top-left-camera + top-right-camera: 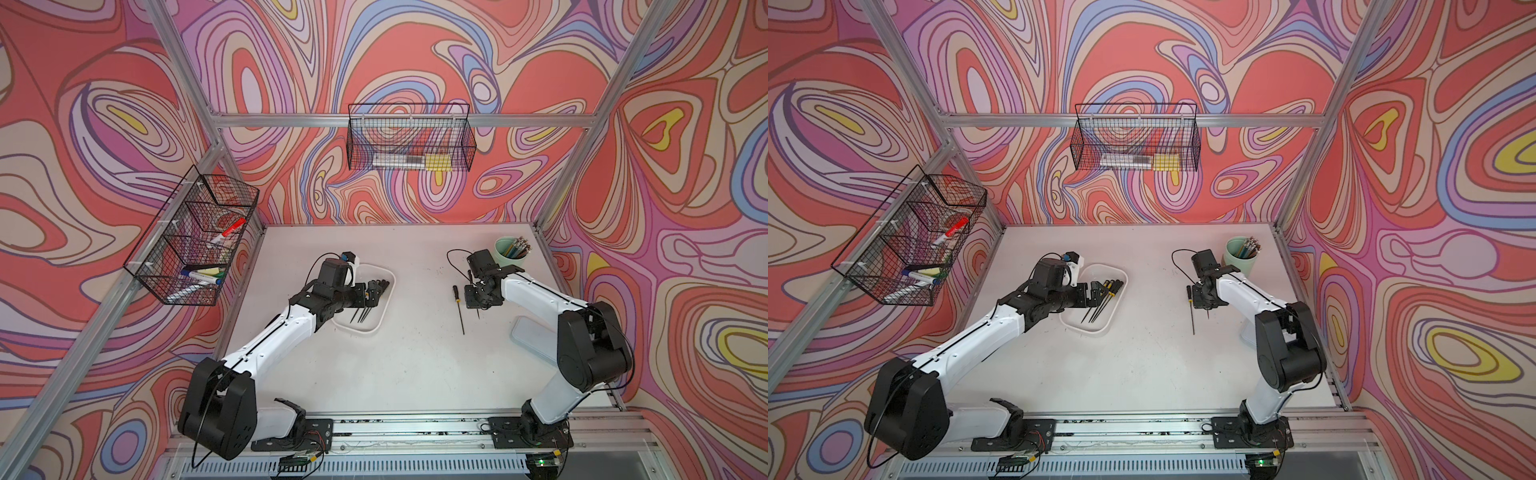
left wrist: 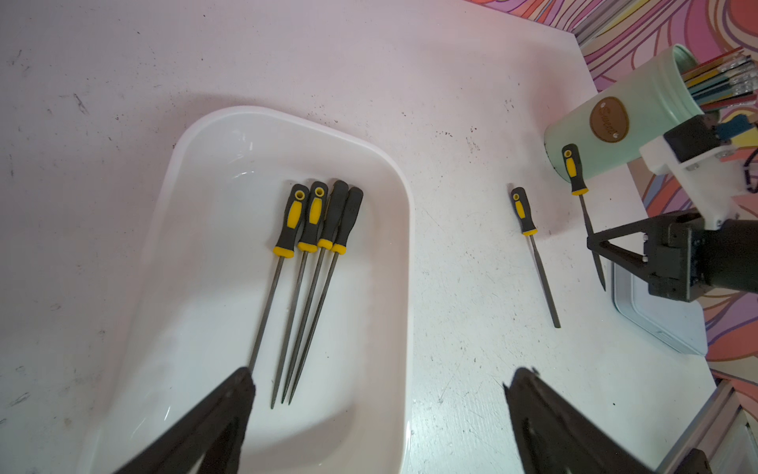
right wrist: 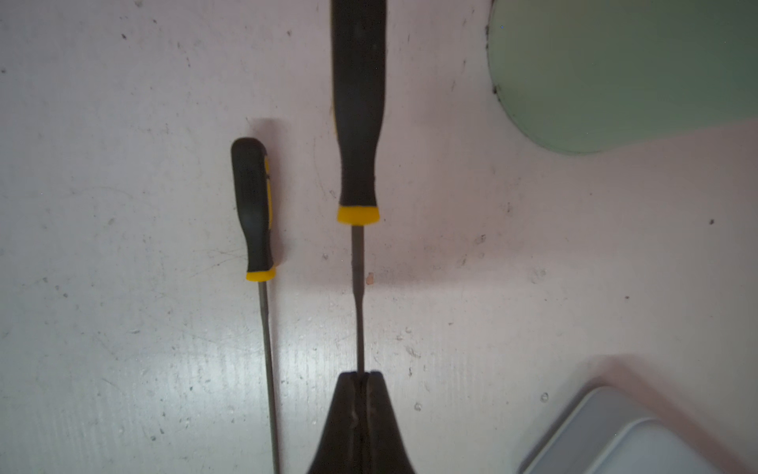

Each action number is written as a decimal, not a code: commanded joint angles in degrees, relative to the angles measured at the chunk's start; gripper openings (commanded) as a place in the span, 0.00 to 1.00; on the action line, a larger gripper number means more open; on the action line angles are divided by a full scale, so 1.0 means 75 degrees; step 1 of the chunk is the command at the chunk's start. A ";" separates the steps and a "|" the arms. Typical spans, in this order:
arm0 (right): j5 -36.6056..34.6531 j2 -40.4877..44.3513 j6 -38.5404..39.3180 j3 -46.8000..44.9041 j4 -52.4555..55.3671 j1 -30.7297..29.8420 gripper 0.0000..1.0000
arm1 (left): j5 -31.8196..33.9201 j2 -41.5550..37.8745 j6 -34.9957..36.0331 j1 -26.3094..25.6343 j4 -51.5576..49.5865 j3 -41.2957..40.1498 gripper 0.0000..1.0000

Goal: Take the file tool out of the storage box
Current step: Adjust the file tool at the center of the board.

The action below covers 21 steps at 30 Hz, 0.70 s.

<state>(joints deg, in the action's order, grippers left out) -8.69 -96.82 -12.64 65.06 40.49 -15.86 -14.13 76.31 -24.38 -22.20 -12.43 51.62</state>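
While four files [image 2: 315, 217] lie side by side in the storage box [image 2: 197, 295], in the left half of the bench [image 1: 415, 365], two more are outside it in the right half. One loose file [image 2: 523, 213] lies flat on the bench. One held file [image 3: 359, 123] is pinched by its metal shank in the right gripper [image 3: 361, 381], whose fingers are pressed together on it. Both handles point toward the far edge, the two files just beside each other. The left gripper [image 2: 381, 375] hangs over the box's near end, fingers spread wide, holding nothing. One pencil cup [image 2: 615, 123] stands near the far right corner.
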 commanded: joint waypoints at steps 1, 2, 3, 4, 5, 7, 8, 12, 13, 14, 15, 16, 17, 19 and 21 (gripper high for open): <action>0.0303 -0.0241 0.0306 0.0220 0.0029 0.0028 0.00 | 0.0045 -0.0052 0.0134 -0.0040 0.0156 -0.0120 0.99; 0.0321 -0.0293 0.0312 0.0220 0.0016 0.0032 0.00 | 0.0044 -0.0051 0.0131 -0.0041 0.0157 -0.0129 0.99; 0.0305 -0.0347 0.0315 0.0220 0.0008 0.0034 0.00 | 0.0059 -0.0061 0.0126 -0.0041 0.0157 -0.0127 0.99; 0.0321 -0.0388 0.0315 0.0220 -0.0005 0.0031 0.00 | 0.0063 -0.0079 0.0125 -0.0040 0.0157 -0.0132 0.99; 0.0321 -0.0431 0.0306 0.0209 -0.0011 0.0037 0.00 | 0.0065 -0.0085 0.0128 -0.0038 0.0160 -0.0144 0.99; 0.0315 -0.0505 0.0280 0.0185 -0.0039 0.0031 0.00 | 0.0066 -0.0098 0.0122 -0.0040 0.0168 -0.0166 0.99; 0.0288 -0.0552 0.0259 0.0176 -0.0029 0.0031 0.00 | 0.0057 -0.0107 0.0131 -0.0038 0.0168 -0.0167 0.99; 0.0336 -0.0580 0.0169 0.0037 -0.0101 0.0028 0.00 | 0.0057 -0.0112 0.0117 -0.0041 0.0168 -0.0164 0.99; 0.0338 -0.0590 0.0146 -0.0006 -0.0126 0.0030 0.00 | 0.0074 -0.0110 0.0116 -0.0041 0.0168 -0.0167 0.99; 0.0350 -0.0590 0.0119 -0.0053 -0.0147 0.0028 0.00 | 0.0062 -0.0098 0.0115 -0.0041 0.0168 -0.0161 0.99; 0.0351 -0.0581 0.0107 -0.0094 -0.0147 0.0028 0.00 | 0.0069 -0.0097 0.0100 -0.0040 0.0180 -0.0167 0.99; 0.0342 -0.0589 0.0084 -0.0133 -0.0148 0.0028 0.00 | 0.0075 -0.0091 0.0107 -0.0041 0.0180 -0.0166 1.00; 0.0319 -0.0586 0.0066 -0.0176 -0.0160 0.0028 0.00 | 0.0070 -0.0085 0.0105 -0.0041 0.0180 -0.0164 0.99; 0.0317 -0.0583 0.0025 -0.0264 -0.0166 0.0028 0.00 | 0.0077 -0.0074 0.0102 -0.0040 0.0180 -0.0167 1.00; 0.0321 -0.0582 -0.0001 -0.0335 -0.0172 0.0029 0.00 | 0.0070 -0.0050 0.0088 -0.0034 0.0192 -0.0166 0.99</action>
<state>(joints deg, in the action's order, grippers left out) -6.39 -100.53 -11.68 63.70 39.72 -15.81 -14.11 76.29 -24.38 -22.20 -12.40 50.98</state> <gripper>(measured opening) 0.047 0.993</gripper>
